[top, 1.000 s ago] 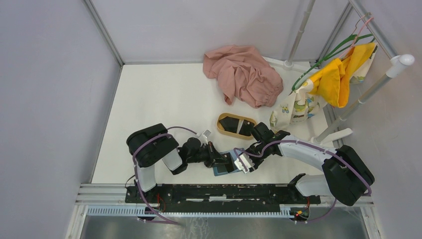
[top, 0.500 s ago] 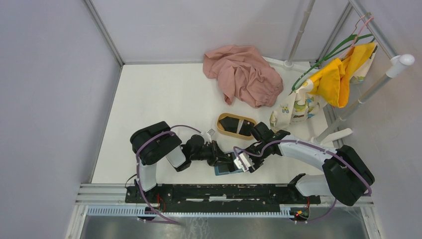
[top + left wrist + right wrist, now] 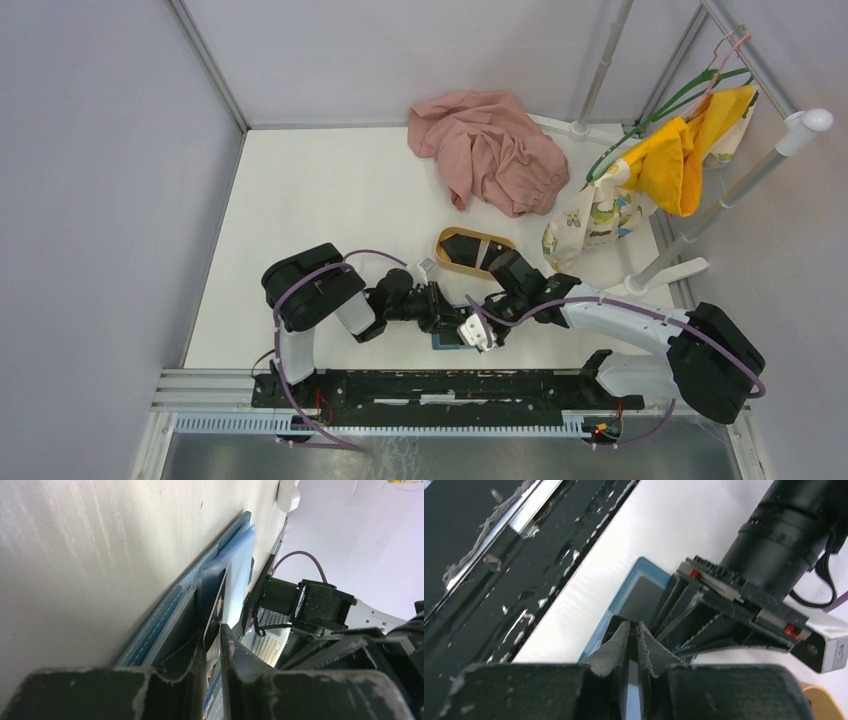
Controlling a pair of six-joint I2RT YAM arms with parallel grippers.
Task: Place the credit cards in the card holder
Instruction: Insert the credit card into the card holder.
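Observation:
The teal-blue card holder [image 3: 445, 342] lies open on the table near the front edge, mostly covered by both grippers. My left gripper [image 3: 447, 320] is shut on a thin black credit card [image 3: 212, 597], held edge-on at a pocket of the card holder [image 3: 165, 615], beside its light blue inside [image 3: 240, 565]. My right gripper [image 3: 470, 331] is nearly shut and empty above the card holder [image 3: 616, 605], right beside the left gripper's fingers [image 3: 704, 600]. More black cards [image 3: 481, 255] lie in the oval tan tray [image 3: 440, 250].
A pink cloth [image 3: 490, 150] lies at the back. A yellow cloth [image 3: 680, 160] hangs on a white rack at the right, with a printed bag [image 3: 590, 215] below. The black base rail [image 3: 450, 385] runs along the near edge, close to the card holder.
My right gripper has moved left and closed in on the card holder. My left gripper has shifted slightly right with the card. Both now meet over the card holder.

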